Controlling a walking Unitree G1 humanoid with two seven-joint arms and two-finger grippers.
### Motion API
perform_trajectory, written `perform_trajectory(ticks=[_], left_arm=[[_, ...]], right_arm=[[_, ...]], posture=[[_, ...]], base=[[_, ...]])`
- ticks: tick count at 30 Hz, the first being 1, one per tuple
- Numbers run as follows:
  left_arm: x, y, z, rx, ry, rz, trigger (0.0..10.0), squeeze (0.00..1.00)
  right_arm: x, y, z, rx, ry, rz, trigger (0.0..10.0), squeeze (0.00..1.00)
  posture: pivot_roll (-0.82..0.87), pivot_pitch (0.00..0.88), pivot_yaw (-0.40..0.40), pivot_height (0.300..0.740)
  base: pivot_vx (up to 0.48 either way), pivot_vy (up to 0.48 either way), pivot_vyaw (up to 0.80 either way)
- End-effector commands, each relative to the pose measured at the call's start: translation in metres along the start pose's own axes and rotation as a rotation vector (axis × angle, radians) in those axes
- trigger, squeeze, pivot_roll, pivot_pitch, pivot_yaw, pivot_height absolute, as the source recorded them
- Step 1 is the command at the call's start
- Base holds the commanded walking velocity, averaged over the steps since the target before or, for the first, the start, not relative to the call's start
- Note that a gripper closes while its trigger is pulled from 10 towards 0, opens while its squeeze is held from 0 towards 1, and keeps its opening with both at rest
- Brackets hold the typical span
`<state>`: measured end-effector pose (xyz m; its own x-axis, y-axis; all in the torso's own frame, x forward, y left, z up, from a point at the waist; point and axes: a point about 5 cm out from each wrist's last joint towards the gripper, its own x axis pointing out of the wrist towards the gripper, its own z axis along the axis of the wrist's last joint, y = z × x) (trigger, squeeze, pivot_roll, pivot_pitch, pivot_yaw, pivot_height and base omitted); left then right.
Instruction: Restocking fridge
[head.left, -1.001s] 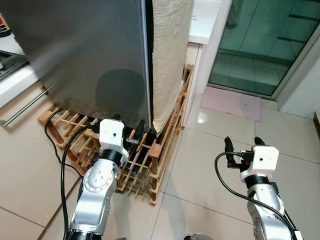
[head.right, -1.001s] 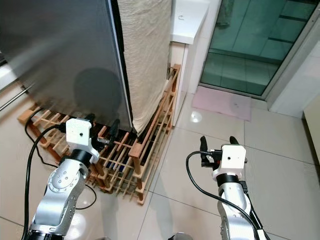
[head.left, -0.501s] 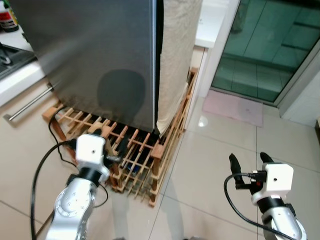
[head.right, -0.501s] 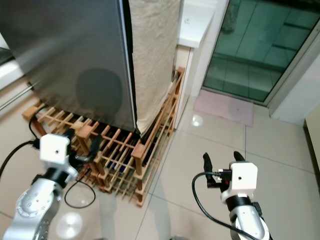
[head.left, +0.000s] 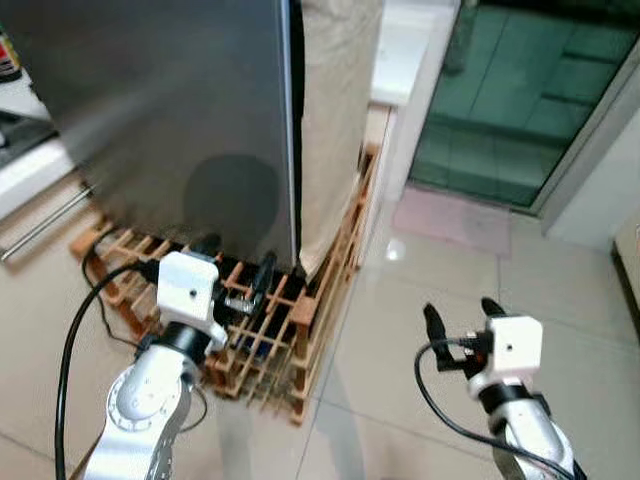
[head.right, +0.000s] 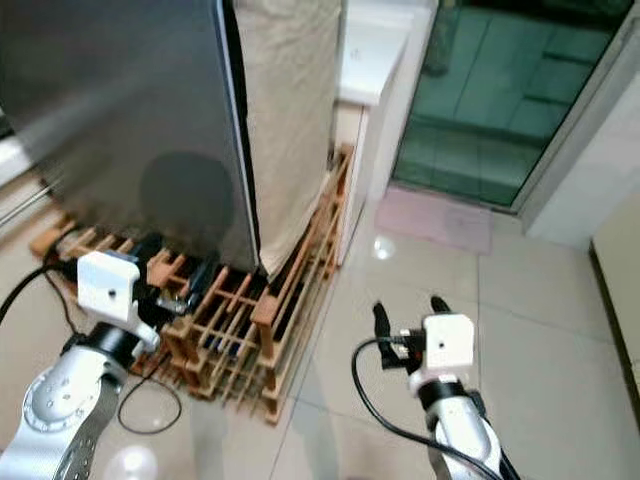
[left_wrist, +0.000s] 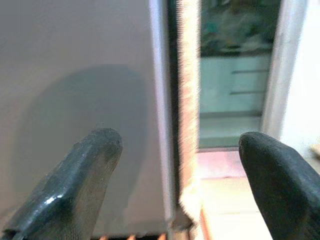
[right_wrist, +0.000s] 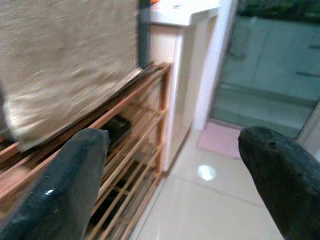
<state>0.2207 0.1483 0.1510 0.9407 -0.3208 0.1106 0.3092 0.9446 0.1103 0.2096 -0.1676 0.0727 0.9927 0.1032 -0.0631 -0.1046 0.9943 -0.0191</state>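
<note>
A pale tiled floor (head.left: 420, 290) is seen before a glass door (head.left: 510, 110). The grey fridge (head.left: 170, 110) stands shut on a wooden slatted rack (head.left: 290, 320), with a beige cloth (head.left: 335, 110) hung down its side next to the door edge. The left gripper (head.left: 237, 268) is held low before the fridge front, above the rack, its fingers (left_wrist: 75, 185) spread apart and empty. The right gripper (head.left: 463, 312) is held over the floor, well apart from the fridge, likewise spread and empty.

One grey fridge (head.left: 170, 110), one beige cloth (head.left: 335, 110), one wooden rack (head.left: 300, 320) (slatted), one pink mat (head.left: 450, 222), two grippers.
</note>
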Motion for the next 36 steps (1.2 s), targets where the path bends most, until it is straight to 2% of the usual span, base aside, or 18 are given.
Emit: perform_trajectory(ticks=[1,7,11,16,23,25,26,28,36], left_arm=[[0.001,-0.005,0.004,-0.009,-0.009,-0.033,10.0,0.00],[0.003,-0.004,0.005,0.011,-0.016,-0.020,10.0,0.00],[0.009,0.002,0.008,0.007,-0.031,0.007,10.0,0.00],[0.012,0.002,0.010,0.009,-0.037,0.009,10.0,0.00],[0.027,0.003,0.021,0.000,-0.053,-0.009,10.0,0.00],[0.031,0.003,0.023,-0.001,-0.053,-0.021,10.0,0.00],[0.041,0.002,0.029,-0.002,-0.055,-0.061,10.0,0.00],[0.048,-0.001,0.035,0.000,-0.058,-0.097,10.0,0.00],[0.066,-0.013,0.041,-0.002,-0.036,-0.226,10.0,0.00]], right_arm=[[0.001,-0.003,0.002,-0.017,0.009,-0.007,10.0,0.00],[-0.003,-0.006,0.006,-0.030,-0.003,-0.007,10.0,0.00],[-0.001,-0.005,0.013,-0.015,-0.022,0.015,10.0,0.00],[-0.003,-0.004,0.015,-0.014,-0.020,0.029,10.0,0.00],[-0.004,-0.002,0.014,-0.018,0.001,0.043,10.0,0.00],[-0.003,-0.002,0.014,-0.018,0.003,0.044,10.0,0.00],[-0.002,-0.001,0.015,-0.019,0.004,0.045,10.0,0.00],[-0.002,0.000,0.015,-0.018,0.004,0.046,10.0,0.00],[0.001,-0.008,0.017,-0.012,0.005,0.046,10.0,0.00]], posture=[[-0.01,0.000,-0.028,0.731],[-0.01,0.000,-0.034,0.731],[0.00,0.000,-0.038,0.731],[0.00,0.000,-0.041,0.731],[-0.01,0.000,-0.035,0.731],[-0.01,0.000,-0.031,0.731],[-0.01,0.000,-0.024,0.731],[-0.01,0.000,-0.021,0.731],[-0.01,0.000,-0.018,0.731]], base=[[0.480,0.000,0.00],[0.480,0.000,0.00],[0.000,0.000,0.00],[0.000,0.000,0.00],[0.000,0.000,0.00],[0.000,0.000,0.00],[0.000,0.000,0.00],[0.000,0.000,0.00],[0.000,0.000,0.00]])
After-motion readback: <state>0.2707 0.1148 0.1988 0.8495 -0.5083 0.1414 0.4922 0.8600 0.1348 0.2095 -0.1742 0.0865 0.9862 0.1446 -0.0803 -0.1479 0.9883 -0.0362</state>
